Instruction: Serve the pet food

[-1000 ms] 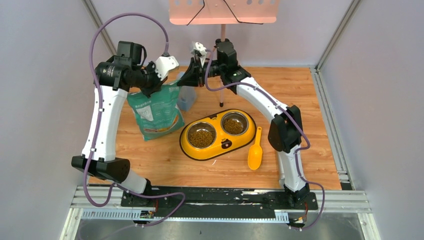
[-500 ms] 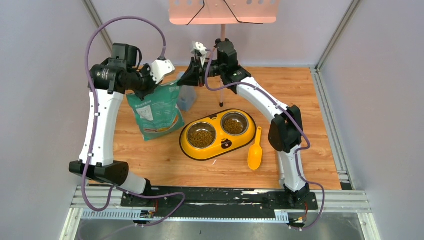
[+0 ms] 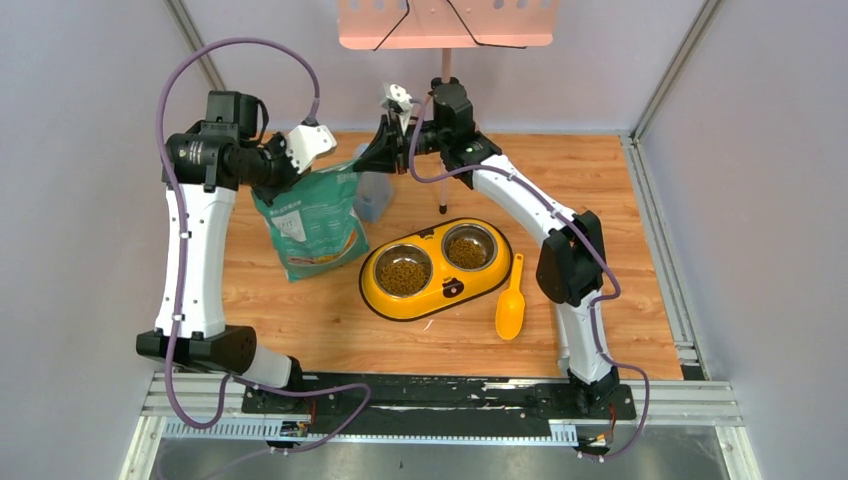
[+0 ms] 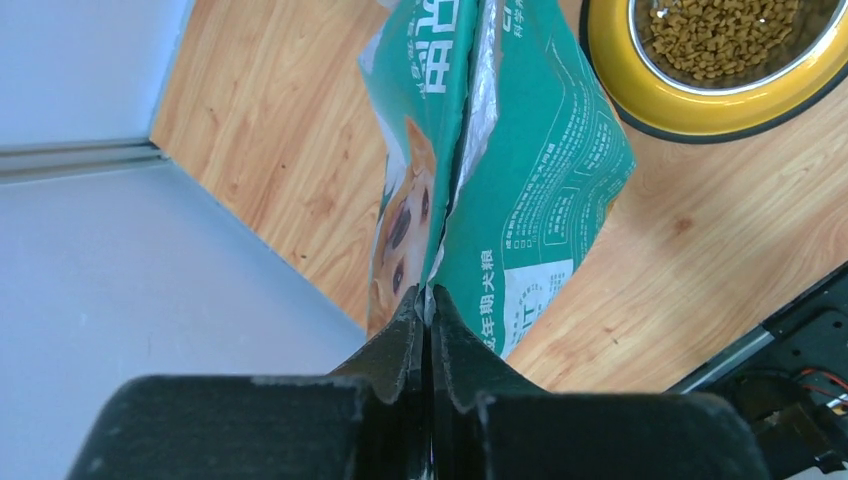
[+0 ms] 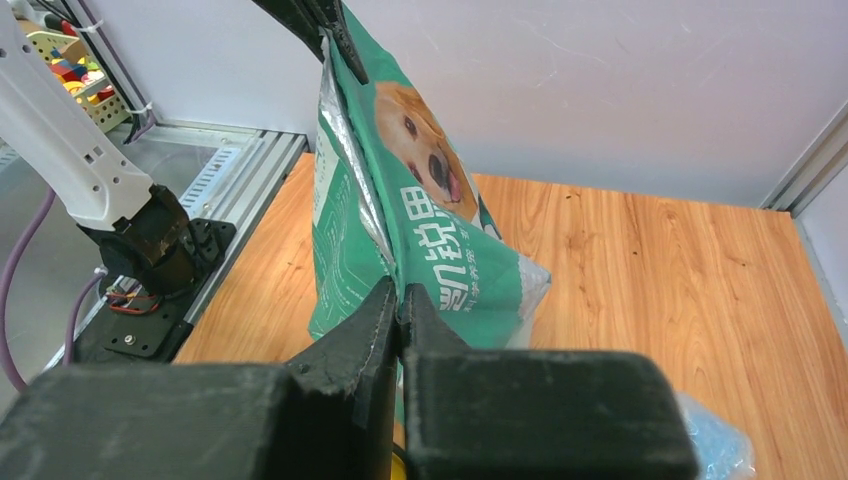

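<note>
The pet food point(image 3: 403, 272) is brown kibble filling both steel bowls of a yellow double feeder point(image 3: 430, 303); one filled bowl also shows in the left wrist view, pet food point(image 4: 720, 30). A green printed bag point(image 3: 310, 225) stands upright at the back left. My left gripper point(image 3: 292, 178) is shut on the left end of its top edge, left gripper point(image 4: 428, 292) pinching the seam of the bag point(image 4: 540, 150). My right gripper point(image 3: 366, 160) is shut on the right end, right gripper point(image 5: 400, 290) clamping the bag point(image 5: 420, 230). The bag's mouth is held nearly flat between them.
An orange-yellow scoop point(image 3: 511, 308) lies on the wood right of the feeder. A translucent blue container point(image 3: 372, 197) stands behind the bag. A thin stand pole point(image 3: 443, 195) rises behind the feeder. Grey walls close in at the left and back.
My left arm has swung left and slightly to the front, its gripper sliding outward along the bag's top edge. The right arm, feeder and scoop have not moved.
</note>
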{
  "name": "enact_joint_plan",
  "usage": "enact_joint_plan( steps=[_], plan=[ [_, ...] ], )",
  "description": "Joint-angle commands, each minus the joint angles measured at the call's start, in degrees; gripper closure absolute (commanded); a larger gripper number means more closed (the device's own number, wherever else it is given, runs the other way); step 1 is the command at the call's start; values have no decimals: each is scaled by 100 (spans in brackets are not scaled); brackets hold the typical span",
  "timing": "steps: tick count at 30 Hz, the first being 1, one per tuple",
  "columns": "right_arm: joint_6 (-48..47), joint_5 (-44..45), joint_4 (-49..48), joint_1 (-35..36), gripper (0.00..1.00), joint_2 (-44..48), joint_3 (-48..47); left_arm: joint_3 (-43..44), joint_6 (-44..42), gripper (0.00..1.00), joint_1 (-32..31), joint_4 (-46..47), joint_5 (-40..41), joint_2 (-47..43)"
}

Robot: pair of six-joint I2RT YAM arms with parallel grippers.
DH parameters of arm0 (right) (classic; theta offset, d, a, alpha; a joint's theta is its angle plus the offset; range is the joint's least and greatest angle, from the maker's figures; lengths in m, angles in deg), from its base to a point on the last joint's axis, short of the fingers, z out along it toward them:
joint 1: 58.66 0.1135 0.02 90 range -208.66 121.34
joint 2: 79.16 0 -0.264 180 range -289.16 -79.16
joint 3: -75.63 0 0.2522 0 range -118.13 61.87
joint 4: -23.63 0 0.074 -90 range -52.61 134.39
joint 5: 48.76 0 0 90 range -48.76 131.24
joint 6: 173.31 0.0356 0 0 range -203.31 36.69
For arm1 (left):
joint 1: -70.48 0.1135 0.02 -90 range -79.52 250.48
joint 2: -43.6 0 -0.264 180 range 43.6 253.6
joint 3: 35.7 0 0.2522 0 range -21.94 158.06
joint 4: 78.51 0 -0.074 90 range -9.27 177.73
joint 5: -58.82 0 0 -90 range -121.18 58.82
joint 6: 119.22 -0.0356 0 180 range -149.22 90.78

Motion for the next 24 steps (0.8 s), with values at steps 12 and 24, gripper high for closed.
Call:
enact_joint_plan(
  steps=[12,24],
  plan=[
    [-7,84,-111,-160,100,276,-37,790,-676,100,782,-780,543,-26],
    [3,147,-111,-161,100,282,2,684,-740,100,849,-433,954,-169]
  ],
)
